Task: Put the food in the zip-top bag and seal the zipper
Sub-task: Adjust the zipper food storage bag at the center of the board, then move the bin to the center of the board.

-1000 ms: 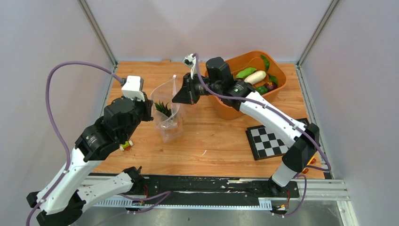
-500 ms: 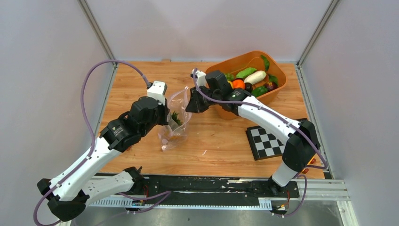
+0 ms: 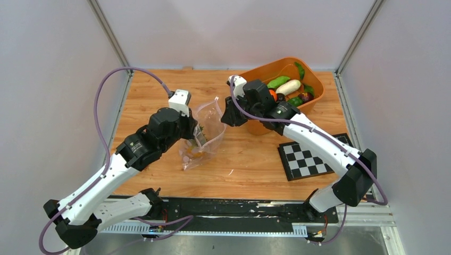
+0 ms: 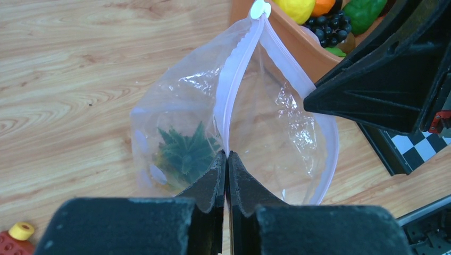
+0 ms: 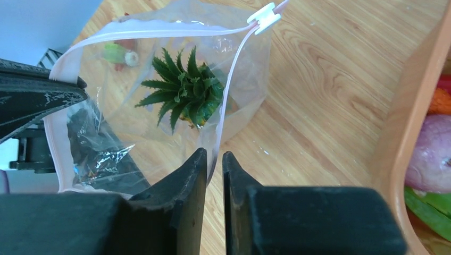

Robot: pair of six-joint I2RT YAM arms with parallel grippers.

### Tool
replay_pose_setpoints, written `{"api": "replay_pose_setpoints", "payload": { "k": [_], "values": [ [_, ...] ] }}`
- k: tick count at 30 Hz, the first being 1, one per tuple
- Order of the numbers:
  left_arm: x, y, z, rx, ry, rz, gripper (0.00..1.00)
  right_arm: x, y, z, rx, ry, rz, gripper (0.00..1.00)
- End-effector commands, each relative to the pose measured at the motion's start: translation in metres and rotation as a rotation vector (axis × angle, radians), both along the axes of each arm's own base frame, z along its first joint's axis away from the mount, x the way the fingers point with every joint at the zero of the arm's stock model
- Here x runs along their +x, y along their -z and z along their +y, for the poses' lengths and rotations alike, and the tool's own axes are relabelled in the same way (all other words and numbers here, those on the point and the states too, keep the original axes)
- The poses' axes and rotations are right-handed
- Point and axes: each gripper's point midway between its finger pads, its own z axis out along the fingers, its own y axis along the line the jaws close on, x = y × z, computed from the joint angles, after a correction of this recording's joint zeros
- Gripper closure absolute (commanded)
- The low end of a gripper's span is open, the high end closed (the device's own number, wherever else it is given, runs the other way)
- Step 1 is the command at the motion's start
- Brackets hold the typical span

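Note:
The zip-top bag (image 3: 207, 133) stands mouth-up in mid-table, its mouth held wide. A pineapple (image 5: 186, 93) lies inside it. My left gripper (image 4: 227, 154) is shut on the near stretch of the pinkish zipper (image 4: 234, 85). My right gripper (image 5: 214, 154) sits at the opposite rim with its jaws slightly apart, the zipper strip (image 5: 223, 101) running into the narrow gap. The white slider (image 5: 264, 17) is at the far end of the mouth. More food fills the orange tub (image 3: 315, 81): a white radish (image 3: 289, 86), green pieces (image 3: 277, 81), a lemon (image 4: 293, 6), dark grapes (image 4: 332, 24).
A black-and-white checkerboard (image 3: 303, 159) lies at the front right. A small yellow-red toy block (image 4: 16, 239) sits left of the bag. The tub's wall (image 5: 404, 133) is close on the right of my right gripper. Grey walls enclose the table.
Both arms have shifted right, carrying the bag closer to the tub. The bag's mouth is stretched wider. My right gripper's jaws have parted slightly; the left stays clamped.

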Motion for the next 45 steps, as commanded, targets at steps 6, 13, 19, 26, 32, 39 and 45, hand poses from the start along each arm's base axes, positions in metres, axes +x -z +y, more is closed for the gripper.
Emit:
{"api": "replay_pose_setpoints", "payload": {
  "k": [6,13,19,26,32,39,45],
  "values": [
    [0.004,-0.002,-0.014,-0.058,0.023,-0.007,0.93,-0.019,-0.055,-0.02,0.106,-0.034,-0.164,0.5],
    [0.003,-0.005,-0.015,-0.068,0.034,-0.016,0.93,-0.012,-0.087,-0.046,0.142,0.073,-0.304,0.33],
    [0.001,-0.008,-0.014,-0.078,0.042,-0.022,0.93,0.047,-0.07,-0.113,-0.015,0.445,-0.352,0.24],
    [-0.002,-0.008,-0.013,-0.083,0.047,-0.026,0.93,0.095,0.024,-0.135,-0.126,0.429,-0.072,0.22],
    [-0.004,-0.008,-0.014,-0.08,0.062,-0.023,0.93,0.075,0.068,-0.088,-0.041,0.094,0.093,0.14],
    [-0.004,-0.008,-0.012,-0.07,0.056,-0.026,0.93,0.021,0.087,-0.042,0.001,-0.177,0.189,0.14],
    [-0.003,-0.009,-0.011,-0.066,0.056,-0.028,0.93,0.029,0.082,-0.041,-0.08,-0.06,0.115,0.14]
  ]
}}
